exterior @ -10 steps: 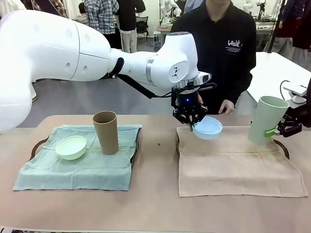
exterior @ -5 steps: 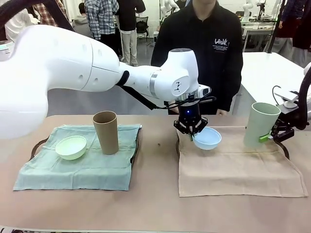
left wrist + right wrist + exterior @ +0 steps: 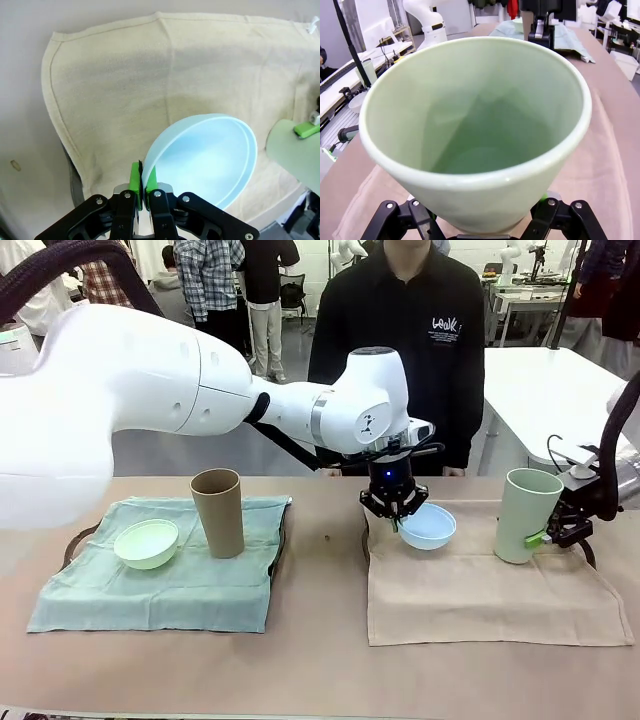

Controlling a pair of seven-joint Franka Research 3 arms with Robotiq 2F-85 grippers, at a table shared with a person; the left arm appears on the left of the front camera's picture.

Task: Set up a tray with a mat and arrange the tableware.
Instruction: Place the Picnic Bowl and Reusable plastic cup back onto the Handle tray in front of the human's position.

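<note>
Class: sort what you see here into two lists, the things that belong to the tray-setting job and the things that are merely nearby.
Part of the job:
- light blue bowl
- pale green cup
- tan cup
- pale green bowl
- beige mat
- green mat

Merely nearby:
- white side table
- small speck on the tabletop

Left gripper has its green pads pinched on the rim of the light blue bowl, tilted over the beige mat (a bit wrinkly). Pale green cup sits at 3 o'clock.
</note>
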